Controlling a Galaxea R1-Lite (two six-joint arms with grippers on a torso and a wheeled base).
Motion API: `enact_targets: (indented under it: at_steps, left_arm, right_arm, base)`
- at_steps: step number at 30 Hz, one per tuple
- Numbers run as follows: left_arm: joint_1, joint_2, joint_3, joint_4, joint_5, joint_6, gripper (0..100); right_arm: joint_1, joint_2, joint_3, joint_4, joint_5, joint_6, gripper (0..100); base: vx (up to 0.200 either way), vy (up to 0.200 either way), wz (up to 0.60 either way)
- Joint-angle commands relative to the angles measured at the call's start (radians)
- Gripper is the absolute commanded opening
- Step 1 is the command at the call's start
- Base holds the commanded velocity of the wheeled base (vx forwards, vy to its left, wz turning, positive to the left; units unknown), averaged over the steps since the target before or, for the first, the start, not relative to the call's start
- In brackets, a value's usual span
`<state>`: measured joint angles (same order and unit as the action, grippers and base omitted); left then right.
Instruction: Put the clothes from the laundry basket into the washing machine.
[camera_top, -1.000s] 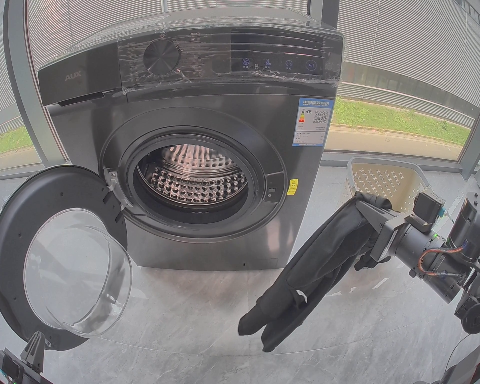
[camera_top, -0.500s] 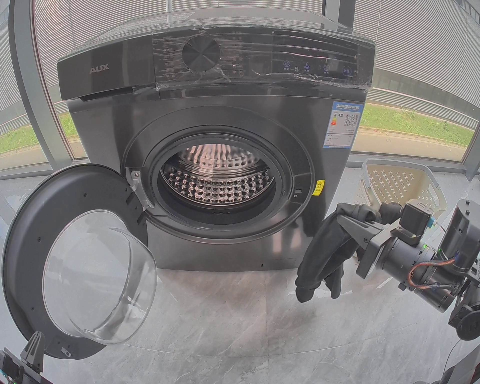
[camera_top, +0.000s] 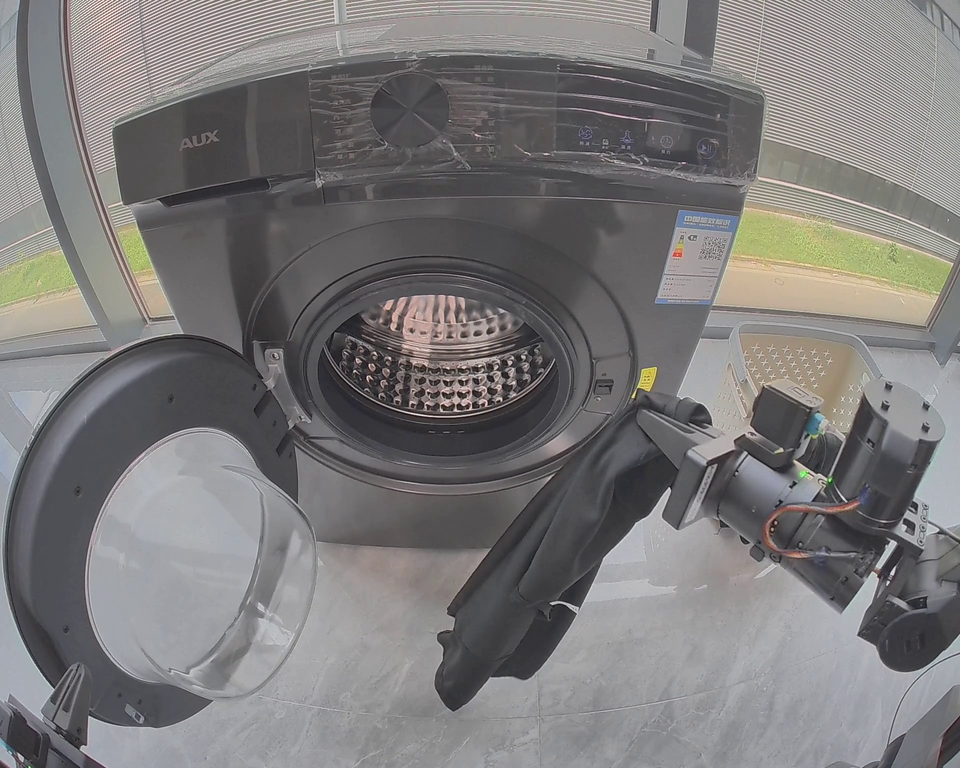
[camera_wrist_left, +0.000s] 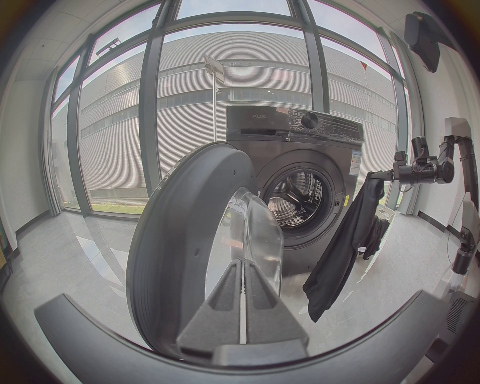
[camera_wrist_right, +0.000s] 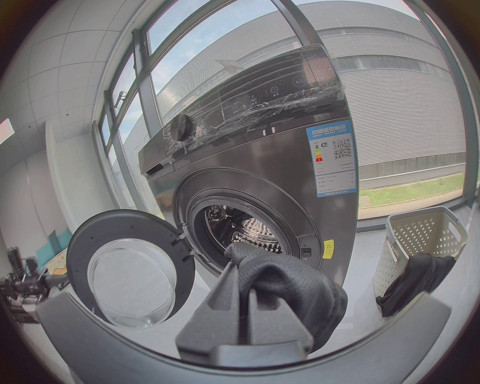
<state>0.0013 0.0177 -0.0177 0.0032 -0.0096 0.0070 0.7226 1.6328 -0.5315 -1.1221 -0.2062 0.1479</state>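
Observation:
The dark grey washing machine (camera_top: 440, 230) stands with its round door (camera_top: 160, 530) swung open to the left, baring the steel drum (camera_top: 440, 365). My right gripper (camera_top: 655, 420) is shut on a black garment (camera_top: 560, 540), just right of the drum opening's lower rim. The cloth hangs down long, close to the floor. In the right wrist view the garment (camera_wrist_right: 290, 285) bulges over the shut fingers (camera_wrist_right: 272, 320). The cream laundry basket (camera_top: 800, 365) stands right of the machine, behind that arm. My left gripper (camera_wrist_left: 243, 280) is shut on nothing, low beside the open door.
Another dark garment (camera_wrist_right: 417, 280) hangs over the basket's rim (camera_wrist_right: 425, 220). The open door takes up the floor left of the machine. Bare grey floor (camera_top: 380, 620) lies in front. Glass walls rise behind the machine.
The camera has shifted, moving the machine rightward in the picture. My right gripper has carried the garment left, closer to the drum opening. The cloth, bunched half a second ago, now hangs long.

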Motion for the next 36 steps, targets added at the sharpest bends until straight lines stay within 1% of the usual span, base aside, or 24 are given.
enact_targets:
  at_steps: [1, 2, 3, 6, 7, 8, 9, 10, 12, 14, 16, 17, 18, 19, 20, 21, 22, 23, 26, 29, 31, 33, 34, 36]
  left_arm:
    - [0.000, -0.018, 0.018, -0.002, -0.004, 0.010, 0]
    - [0.000, -0.018, 0.018, -0.002, -0.012, 0.010, 0]
    - [0.000, -0.018, 0.018, -0.002, -0.013, 0.010, 0]
    - [0.000, -0.018, 0.018, -0.005, -0.015, 0.007, 0]
    - [0.000, -0.018, 0.010, -0.022, -0.017, -0.004, 0]
    - [0.000, -0.016, -0.036, -0.052, -0.038, -0.021, 0]
    - [0.000, -0.016, -0.036, -0.052, -0.038, -0.021, 0]
    - [0.008, 0.015, -0.165, -0.063, -0.084, -0.036, 0]
    - [0.009, 0.085, -0.228, -0.020, -0.136, -0.035, 0]
    - [0.003, 0.140, -0.232, 0.006, -0.193, -0.028, 0]
    - [0.005, 0.239, -0.212, 0.008, -0.286, 0.001, 0]
    - [0.005, 0.291, -0.206, 0.004, -0.322, 0.021, 0]
    - [0.005, 0.321, -0.206, 0.000, -0.337, 0.031, 0]
    - [0.005, 0.390, -0.208, -0.023, -0.372, 0.053, 0]
    - [0.003, 0.433, -0.211, -0.048, -0.389, 0.064, 0]
    - [0.003, 0.433, -0.211, -0.048, -0.389, 0.064, 0]
    - [-0.003, 0.551, -0.220, -0.132, -0.420, 0.077, 0]
    - [-0.010, 0.619, -0.226, -0.183, -0.432, 0.080, 0]
    - [-0.061, 0.783, -0.243, -0.321, -0.438, 0.080, 0]
    - [-0.164, 0.938, -0.265, -0.436, -0.423, 0.077, 0]
    - [-0.222, 1.006, -0.280, -0.466, -0.406, 0.077, 0]
    - [-0.222, 1.006, -0.280, -0.466, -0.406, 0.077, 0]
    - [-0.264, 1.082, -0.318, -0.479, -0.386, 0.080, 0]
    - [-0.297, 1.131, -0.357, -0.479, -0.385, 0.085, 0]
  right_arm:
    - [0.017, 0.078, -0.067, -0.001, -0.039, 0.018, 0]
    - [0.021, 0.087, -0.096, 0.001, -0.064, 0.030, 0]
    - [0.026, 0.088, -0.107, 0.002, -0.073, 0.038, 0]
    - [0.037, 0.088, -0.128, 0.012, -0.078, 0.062, 0]
    - [0.037, 0.088, -0.134, 0.016, -0.078, 0.067, 0]
    - [0.038, 0.091, -0.145, 0.015, -0.078, 0.068, 0]
    - [0.038, 0.091, -0.145, 0.015, -0.078, 0.068, 0]
    - [0.038, 0.105, -0.160, 0.015, -0.078, 0.068, 0]
    - [0.043, 0.121, -0.182, 0.008, -0.068, 0.067, 0]
    - [0.057, 0.134, -0.203, 0.004, -0.065, 0.067, 0]
    - [0.084, 0.147, -0.216, 0.001, -0.050, 0.068, 0]
    - [0.094, 0.145, -0.217, -0.001, -0.022, 0.068, 0]
    - [0.098, 0.145, -0.217, 0.002, -0.001, 0.070, 0]
    - [0.098, 0.144, -0.220, 0.001, 0.037, 0.071, 0]
    - [0.094, 0.145, -0.228, -0.001, 0.054, 0.073, 0]
    - [0.094, 0.145, -0.228, -0.001, 0.054, 0.073, 0]
    - [0.090, 0.147, -0.254, 0.002, 0.056, 0.073, 0]
    - [0.087, 0.147, -0.265, 0.007, 0.056, 0.073, 0]
    - [0.084, 0.148, -0.286, 0.015, 0.048, 0.073, 0]
    - [0.072, 0.167, -0.312, 0.016, 0.025, 0.073, 0]
    - [0.072, 0.171, -0.320, 0.018, 0.021, 0.071, 0]
    - [0.072, 0.171, -0.320, 0.018, 0.021, 0.071, 0]
    - [0.069, 0.176, -0.329, 0.018, 0.021, 0.071, 0]
    - [0.069, 0.185, -0.334, 0.016, 0.021, 0.071, 0]
  base:
    - [0.000, 0.000, 0.00]
    - [0.000, 0.000, 0.00]
    - [0.000, 0.000, 0.00]
    - [0.000, 0.000, 0.00]
    - [0.000, 0.000, 0.00]
    - [0.000, 0.000, 0.00]
    - [0.000, 0.000, 0.00]
    - [0.000, 0.000, 0.00]
    - [0.000, 0.000, 0.00]
    - [0.000, 0.000, 0.00]
    - [0.000, 0.000, 0.00]
    - [0.000, 0.000, 0.00]
    - [0.000, 0.000, 0.00]
    - [0.000, 0.000, 0.00]
    - [0.000, 0.000, 0.00]
    - [0.000, 0.000, 0.00]
    - [0.000, 0.000, 0.00]
    - [0.000, 0.000, 0.00]
    - [0.000, 0.000, 0.00]
    - [0.000, 0.000, 0.00]
    - [0.000, 0.000, 0.00]
    - [0.000, 0.000, 0.00]
    - [0.000, 0.000, 0.00]
    - [0.000, 0.000, 0.00]
